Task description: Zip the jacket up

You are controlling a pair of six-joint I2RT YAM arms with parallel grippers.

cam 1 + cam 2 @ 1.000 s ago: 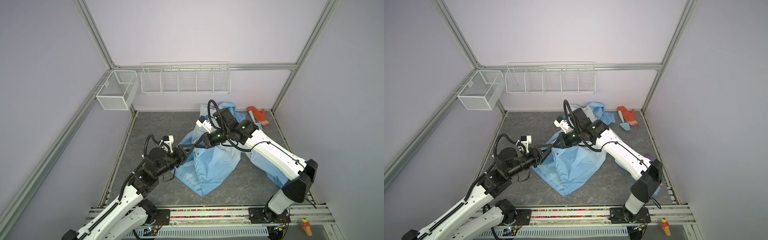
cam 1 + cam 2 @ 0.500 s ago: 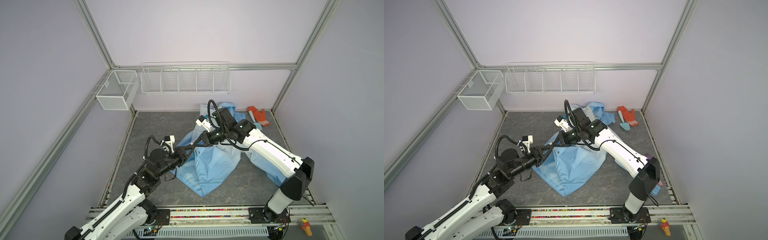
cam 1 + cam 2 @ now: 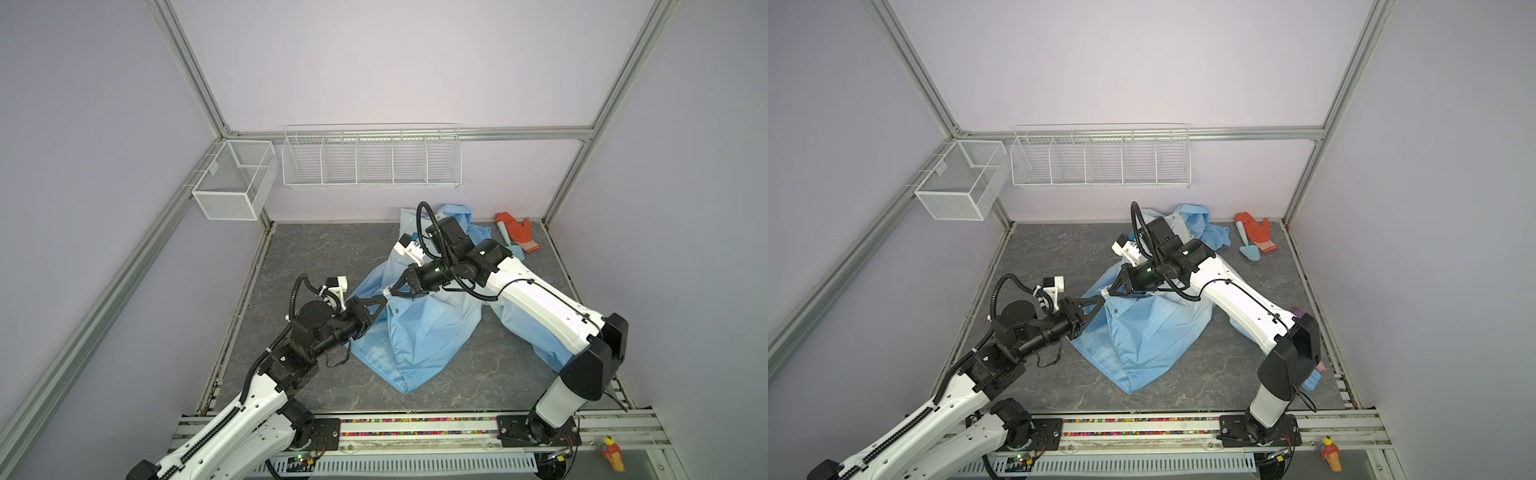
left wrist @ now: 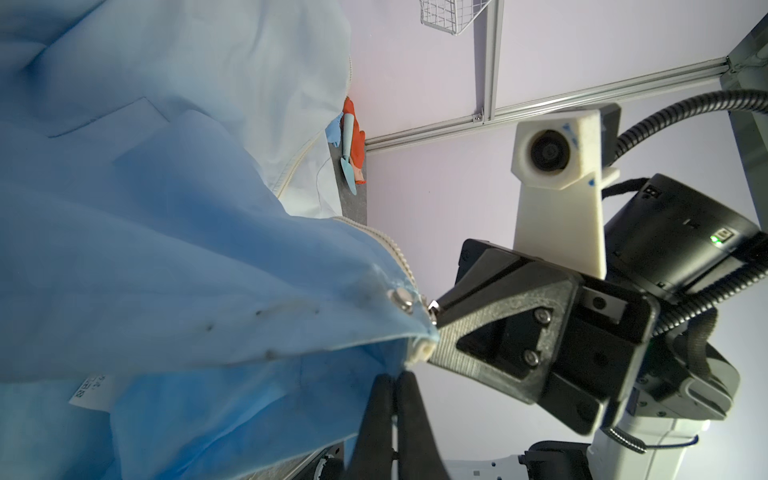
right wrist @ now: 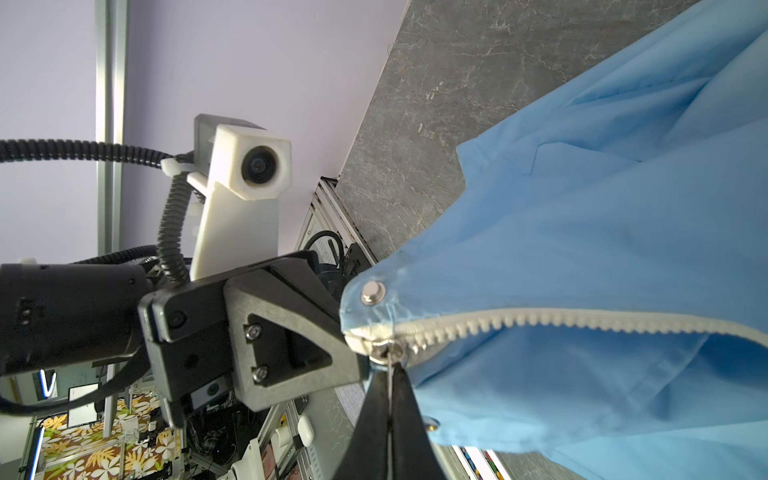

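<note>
1. First, hold jacket [image 3: 424, 332] hem corner, raised above bench [image 3: 316, 249] centre, firm in shut left gripper [image 4: 392, 379].
2. Draw slider [image 5: 384, 351] by tab [image 5: 390, 368], pinched in closed right gripper [image 5: 390, 376], toward far right along teeth [image 5: 540, 320].
3. Avoid slack; pull straight.

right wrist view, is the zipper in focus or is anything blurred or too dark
Right wrist view: zipper teeth and snap button are crisp; the right gripper is a soft black silhouette at the frame edge. Left wrist view: the left gripper is likewise dark and soft, jacket evenly lit. Both top views: flat light, faint shadows.
</note>
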